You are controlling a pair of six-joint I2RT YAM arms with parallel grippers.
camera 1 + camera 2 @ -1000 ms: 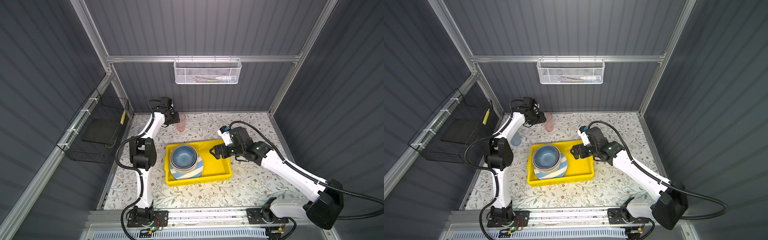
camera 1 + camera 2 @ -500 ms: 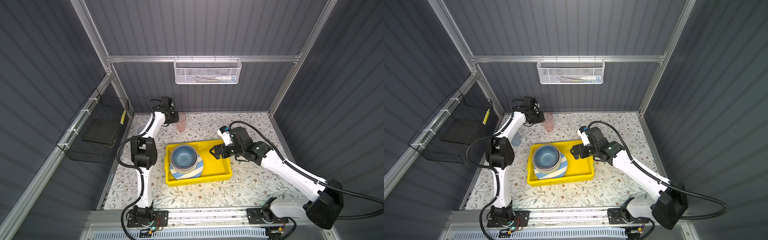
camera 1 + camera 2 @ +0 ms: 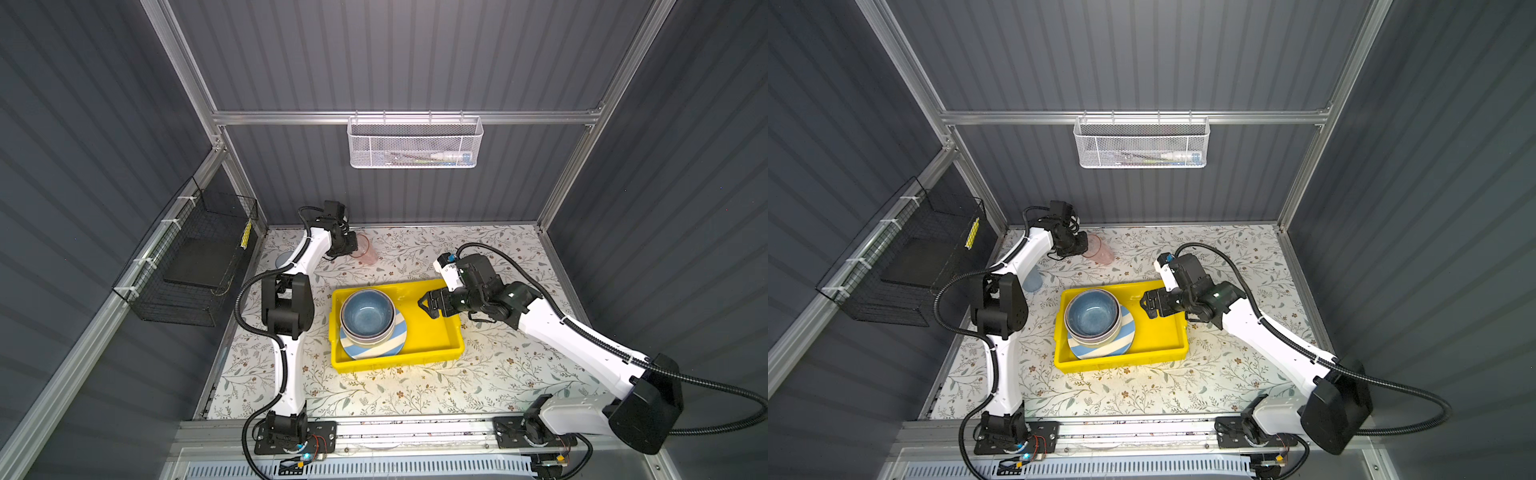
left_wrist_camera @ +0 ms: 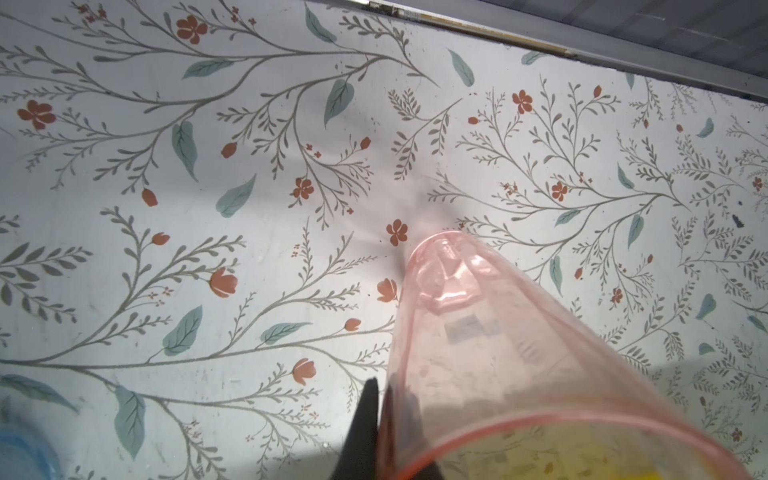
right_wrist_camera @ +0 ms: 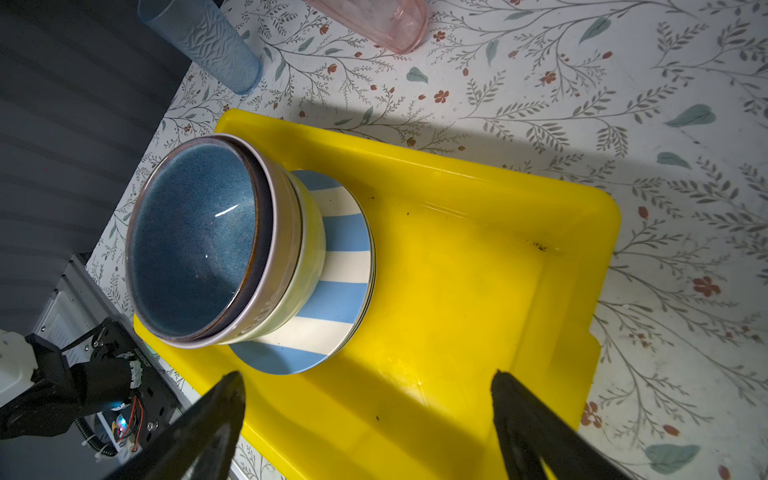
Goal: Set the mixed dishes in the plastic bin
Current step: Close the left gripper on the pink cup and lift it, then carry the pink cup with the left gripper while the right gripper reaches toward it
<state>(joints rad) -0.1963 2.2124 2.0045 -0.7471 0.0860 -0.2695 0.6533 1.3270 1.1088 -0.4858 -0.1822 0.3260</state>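
Pickup: far left, my L pincer [image 4: 386, 399] clamps pink tumbler [image 4: 478, 353] by wall; next, lift it to yellow bin [image 3: 432, 332]; R pincer [image 5: 368, 376] apart.

Blue tumbler [image 3: 280, 261] mostly hidden behind left arm [image 3: 309, 249]; pink tumbler [image 4: 498, 353] mouth cut by frame edge; white mesh basket [image 3: 413, 141] contents too small to identify.

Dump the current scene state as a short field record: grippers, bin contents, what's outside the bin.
left gripper: shut on the rim of the pink tumbler
right gripper: open, empty, over the free half of the yellow bin
in bin: blue bowl nested in lilac bowl and pale green bowl, on striped plate
outside bin: pink tumbler, blue tumbler
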